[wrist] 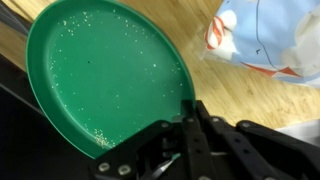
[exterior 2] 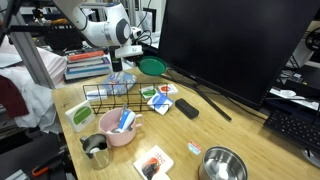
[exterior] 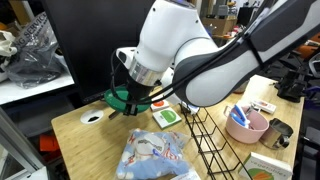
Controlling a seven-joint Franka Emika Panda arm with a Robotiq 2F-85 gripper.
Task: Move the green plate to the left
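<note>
The green plate (wrist: 105,75) is round, shallow and dark green, with pale specks on it. It fills the left of the wrist view. My gripper (wrist: 190,108) is shut on the plate's rim at its near edge. In both exterior views the plate (exterior: 120,98) (exterior 2: 152,67) hangs tilted from the gripper (exterior: 136,92) (exterior 2: 134,55), a little above the wooden table near its back edge. The arm hides part of the plate.
A black wire rack (exterior: 203,135) (exterior 2: 110,96) stands mid-table. A blue-white cloth bag (exterior: 155,152) (wrist: 265,35) lies beside the plate. Also here are a pink bowl (exterior: 246,126) (exterior 2: 120,130), a green-picture card (exterior: 167,117), a black remote (exterior 2: 187,108), a metal bowl (exterior 2: 222,165) and a large monitor (exterior 2: 230,45).
</note>
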